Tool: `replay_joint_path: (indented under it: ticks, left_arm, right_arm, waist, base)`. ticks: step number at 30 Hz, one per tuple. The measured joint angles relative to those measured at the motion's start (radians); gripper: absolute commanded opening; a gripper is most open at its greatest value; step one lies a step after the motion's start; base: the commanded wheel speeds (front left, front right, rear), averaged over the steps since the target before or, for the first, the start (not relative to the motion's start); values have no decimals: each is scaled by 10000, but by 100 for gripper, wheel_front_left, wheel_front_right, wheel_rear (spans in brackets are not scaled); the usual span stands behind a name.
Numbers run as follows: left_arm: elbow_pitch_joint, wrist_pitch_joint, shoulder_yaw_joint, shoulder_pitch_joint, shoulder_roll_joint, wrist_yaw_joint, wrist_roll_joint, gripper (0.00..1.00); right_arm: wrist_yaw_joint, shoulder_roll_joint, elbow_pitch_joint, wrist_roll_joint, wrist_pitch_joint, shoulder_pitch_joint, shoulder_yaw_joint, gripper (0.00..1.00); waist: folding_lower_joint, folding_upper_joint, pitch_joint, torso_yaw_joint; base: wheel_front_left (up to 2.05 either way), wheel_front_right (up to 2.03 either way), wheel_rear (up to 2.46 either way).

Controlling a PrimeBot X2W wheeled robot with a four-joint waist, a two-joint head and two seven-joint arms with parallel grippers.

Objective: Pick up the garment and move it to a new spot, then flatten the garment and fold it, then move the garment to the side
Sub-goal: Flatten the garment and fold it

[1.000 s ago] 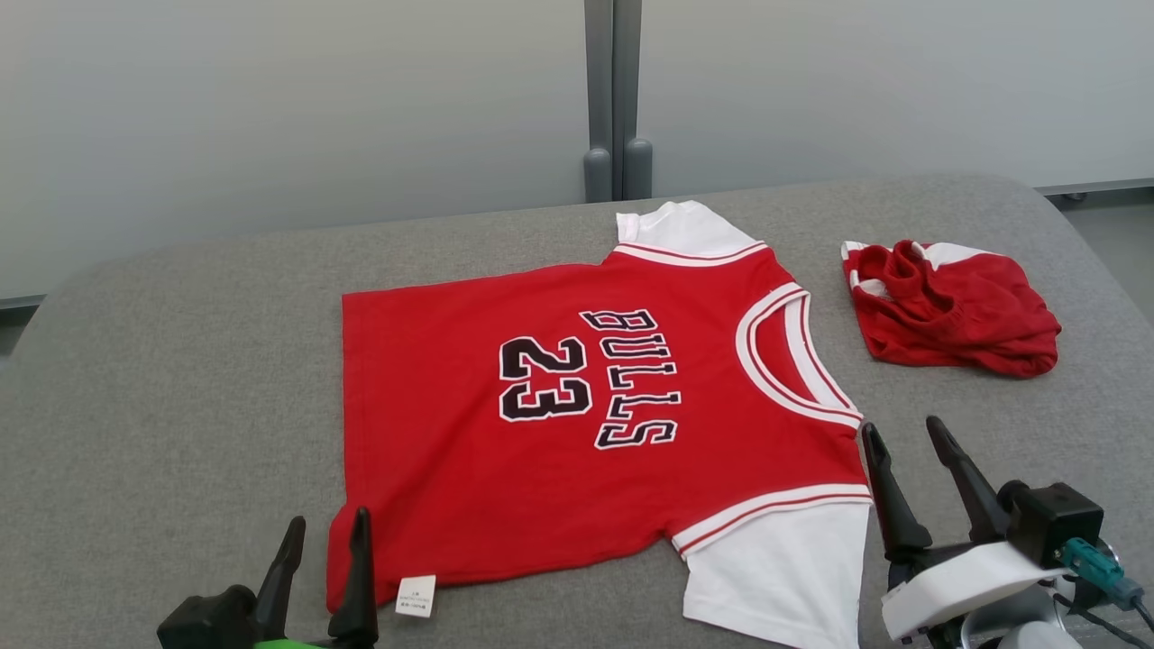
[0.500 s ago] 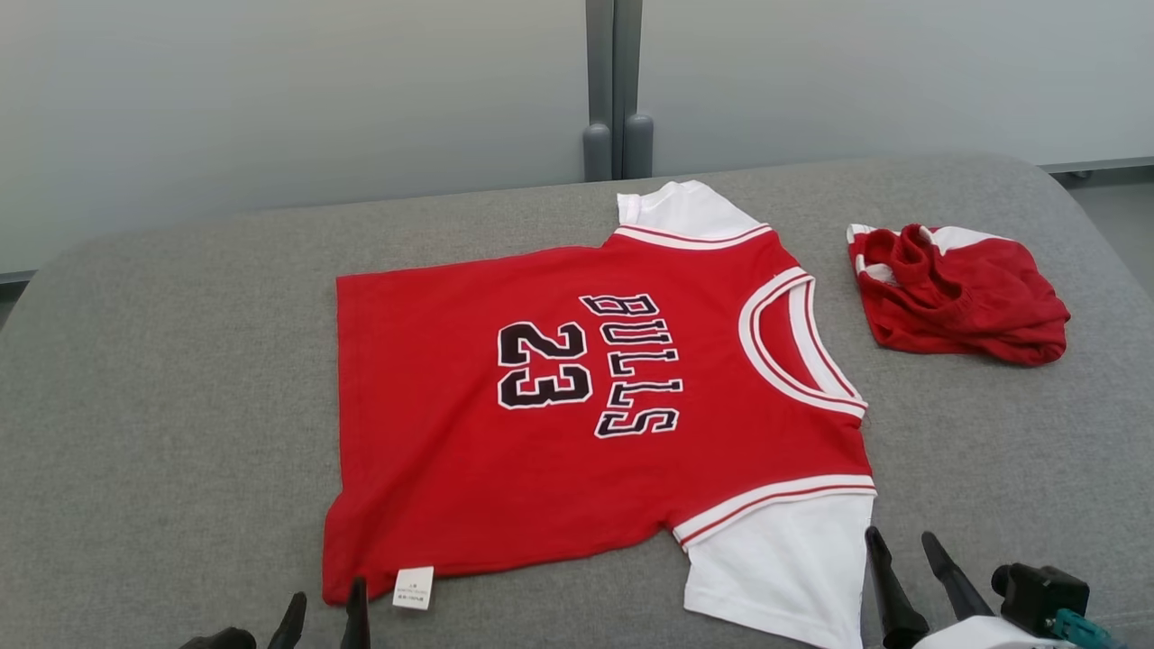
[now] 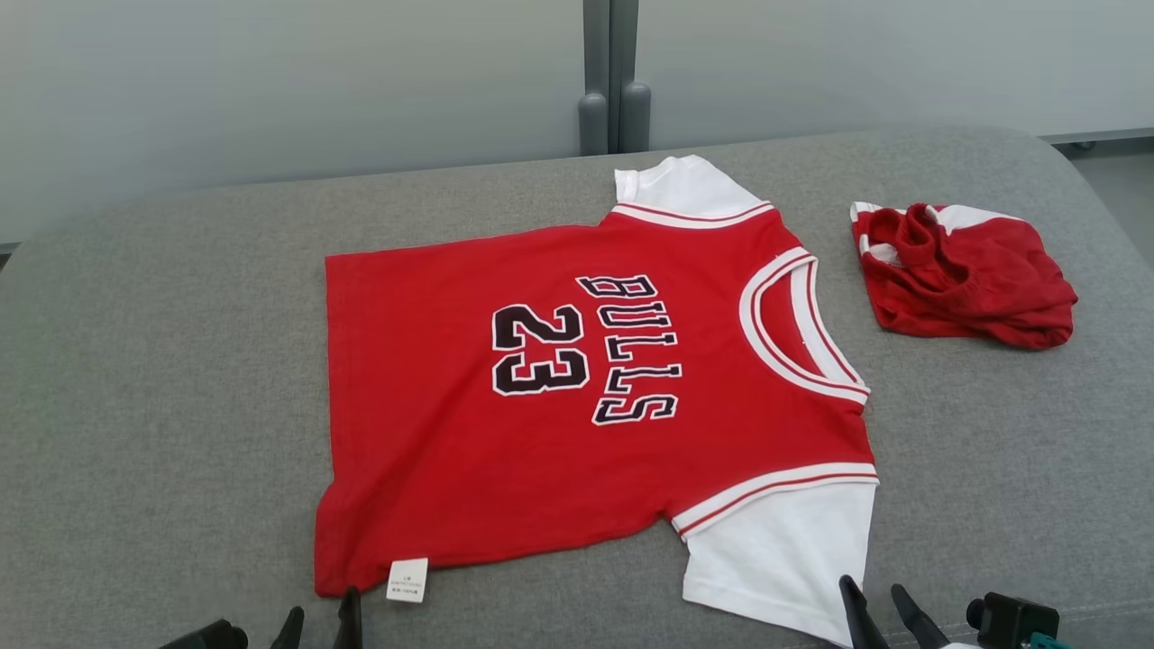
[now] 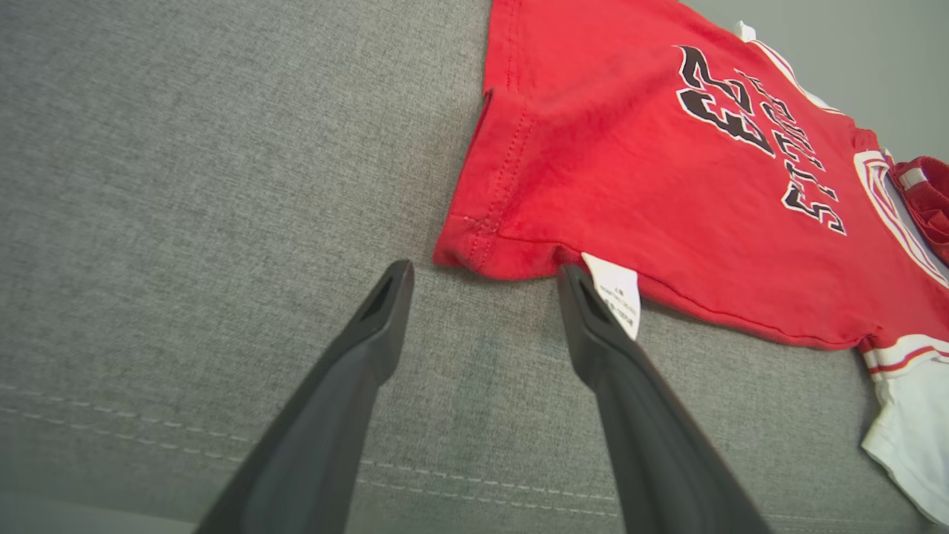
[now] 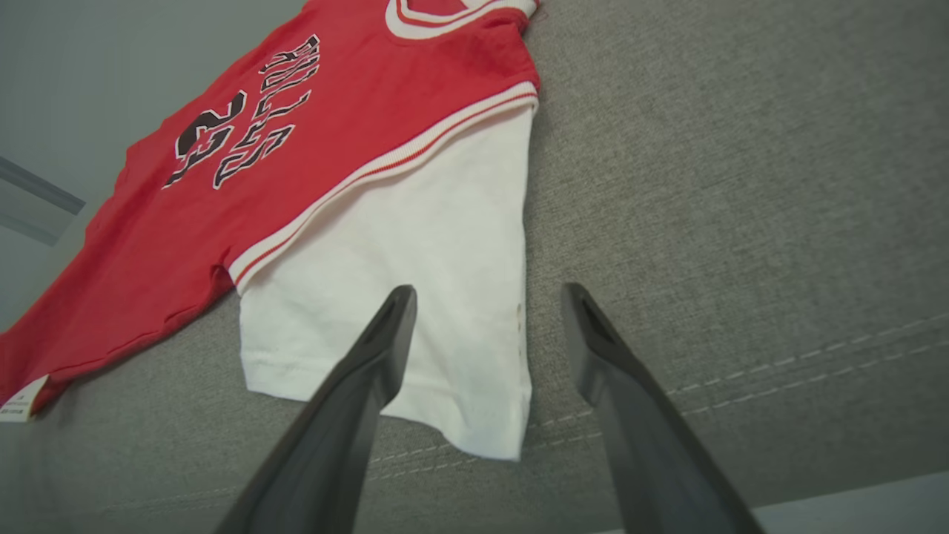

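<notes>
Red shirt (image 3: 559,397) lies flat, central on the worktop (image 3: 162,361); left tool (image 3: 322,606) and right tool (image 3: 874,590), each spread and empty, have come down close to the tabletop at the shirt's near side: flattening looks finished, folding comes next.

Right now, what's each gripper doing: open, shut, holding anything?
Left gripper: open, empty, by the Bulls jersey's hem corner.
Right gripper: open, empty, at the white sleeve's edge.

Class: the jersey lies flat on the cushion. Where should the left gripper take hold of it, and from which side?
Probably the near hem corner of the jersey, beside the label, coming low from the robot's side: flat cloth offers only its edge, and the open left gripper faces it.
</notes>
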Motion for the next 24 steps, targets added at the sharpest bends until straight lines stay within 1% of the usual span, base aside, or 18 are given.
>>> replay_joint_path:
  ticks: [9,18,21,22,24]
  left_arm:
    - [453,79,186,-779,-4,8,-25,100]
    - [813,150,59,-1274,-4,27,-21,99]
    - [917,148,23,-1366,-4,-2,-17,71]
    - [968,148,12,-1385,-6,-27,-15,53]
    - [1068,146,0,-1406,-6,-31,-10,40]
  right_arm:
    - [209,36,456,92,163,-264,424,100]
    - [284,44,903,207,205,-626,474,100]
    - [320,42,1058,242,207,-663,556,100]
    - [332,36,1099,244,211,-673,610,100]
    - [360,33,1195,251,251,-723,719,100]
  waist:
    - [0,0,409,-158]
    - [0,0,706,-263]
    - [0,0,725,-253]
    - [0,0,730,-247]
    - [0,0,738,-234]
  base:
    - [0,0,0]
    - [0,0,0]
    - [0,0,0]
    - [0,0,0]
    - [0,0,0]
